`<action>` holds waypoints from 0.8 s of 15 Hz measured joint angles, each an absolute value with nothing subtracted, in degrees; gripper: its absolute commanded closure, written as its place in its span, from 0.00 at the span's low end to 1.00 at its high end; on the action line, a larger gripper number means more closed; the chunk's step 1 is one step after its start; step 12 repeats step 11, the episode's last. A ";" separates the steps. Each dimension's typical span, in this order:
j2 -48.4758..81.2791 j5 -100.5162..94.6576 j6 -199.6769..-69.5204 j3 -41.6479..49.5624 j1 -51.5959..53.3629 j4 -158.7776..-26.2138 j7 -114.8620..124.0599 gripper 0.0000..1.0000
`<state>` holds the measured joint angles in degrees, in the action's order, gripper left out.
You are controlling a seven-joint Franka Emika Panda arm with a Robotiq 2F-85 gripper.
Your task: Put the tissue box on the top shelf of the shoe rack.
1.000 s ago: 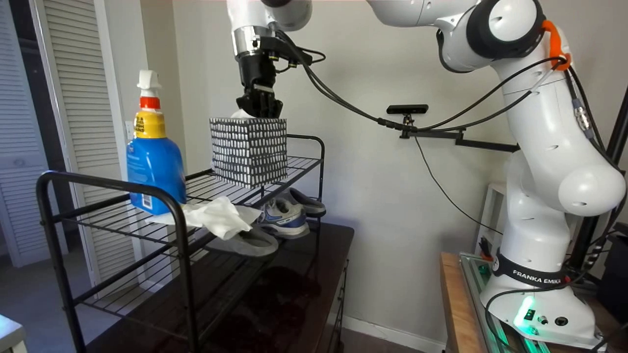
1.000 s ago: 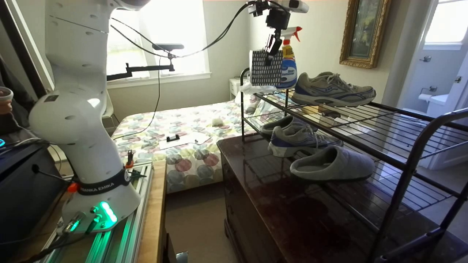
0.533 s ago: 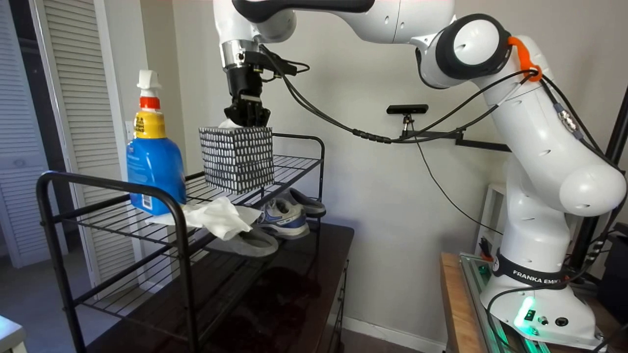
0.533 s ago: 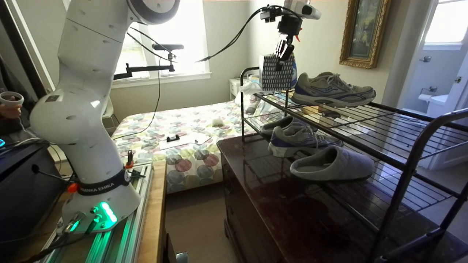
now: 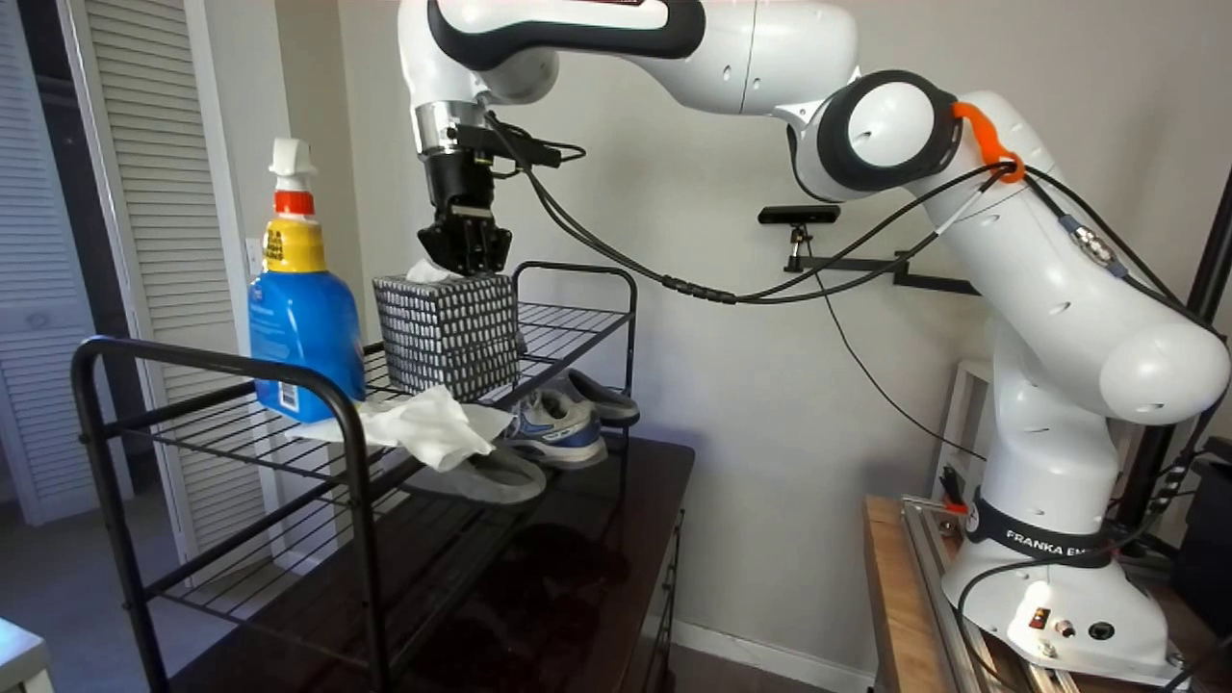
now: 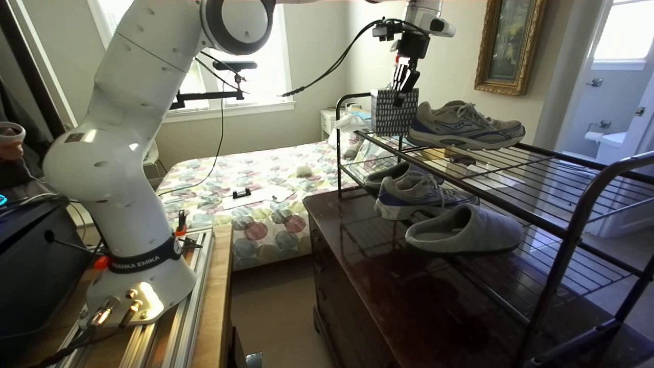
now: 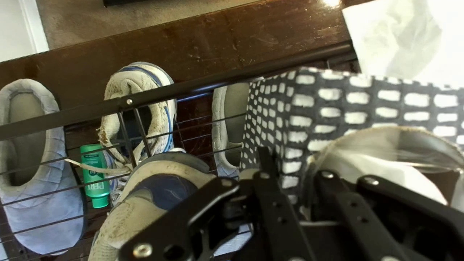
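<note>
The tissue box (image 5: 448,337) has a black-and-white brick-like pattern and a white tissue at its top opening. It also shows in an exterior view (image 6: 394,115) and in the wrist view (image 7: 362,103). My gripper (image 5: 469,262) is opening on its upper edge, one finger outside the side wall (image 7: 266,163) and the other at the opening. The box is upright at the level of the top shelf (image 6: 516,176) of the black wire shoe rack (image 5: 358,472). It is at the spray-bottle end. I cannot tell whether its bottom touches the wires.
A blue spray bottle (image 5: 306,332) and a crumpled white tissue (image 5: 433,428) are beside the box on the top shelf. A sneaker (image 6: 462,127) stands on its other side. A slipper (image 6: 467,230) and a sneaker (image 6: 416,197) are below. The rack stands on a dark dresser (image 6: 373,266).
My gripper has carried the tissue box down to the top shelf's level, and closer to the spray bottle and the sneaker. The light on the robot base has turned from green to white.
</note>
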<state>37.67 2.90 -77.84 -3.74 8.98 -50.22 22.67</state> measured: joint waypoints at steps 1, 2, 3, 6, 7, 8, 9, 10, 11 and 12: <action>37.99 2.90 -77.76 -3.76 9.02 -49.50 22.67 0.44; 38.18 2.90 -77.50 -3.79 9.08 -48.76 22.67 0.36; 38.18 2.90 -77.13 -3.82 9.18 -48.00 22.67 0.30; 37.79 2.91 -75.67 -4.12 9.65 -45.22 22.71 0.08; 37.38 2.92 -75.43 -4.24 9.87 -44.45 22.71 0.02; 36.79 2.92 -75.23 -4.36 10.13 -43.91 22.72 0.01; 36.01 2.92 -75.01 -4.38 10.52 -43.50 22.78 0.00; 35.05 2.84 -74.51 -4.37 10.96 -43.20 22.83 0.00; 33.94 2.33 -73.93 -4.32 11.48 -43.17 22.81 0.00; 33.94 2.33 -73.93 -4.32 11.48 -43.17 22.81 0.00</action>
